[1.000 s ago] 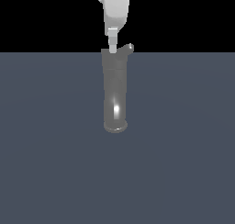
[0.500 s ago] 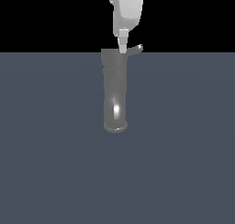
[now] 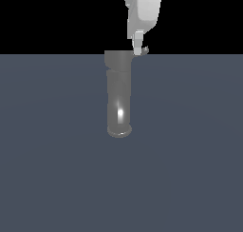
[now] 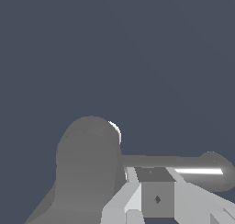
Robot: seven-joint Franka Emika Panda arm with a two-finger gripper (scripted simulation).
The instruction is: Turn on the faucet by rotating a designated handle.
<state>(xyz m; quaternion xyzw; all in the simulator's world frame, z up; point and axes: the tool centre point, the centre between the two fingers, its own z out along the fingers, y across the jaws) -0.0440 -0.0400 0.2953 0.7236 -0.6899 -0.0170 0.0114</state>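
Note:
The faucet [image 3: 118,98] is a tall glossy grey cylinder with a flared round end toward the camera and a wider cap [image 3: 117,60] at the far end. The handle [image 3: 144,50], a short curved grey lever, sticks out of the cap toward the exterior view's right. My white gripper [image 3: 137,49] comes down from above, its fingers together, with the tip against the handle close to the cap. In the wrist view the cap [image 4: 87,168] and the handle [image 4: 193,167] lie just beyond my fingertips [image 4: 156,198]. Nothing is held between them.
The faucet lies on a flat blue-grey surface [image 3: 190,155] that fills the lower part of the exterior view. Behind it the background is black. No other objects show.
My gripper has moved toward the exterior view's right, from above the cap's middle to the cap's right edge at the handle. The handle tip has shifted slightly right with it.

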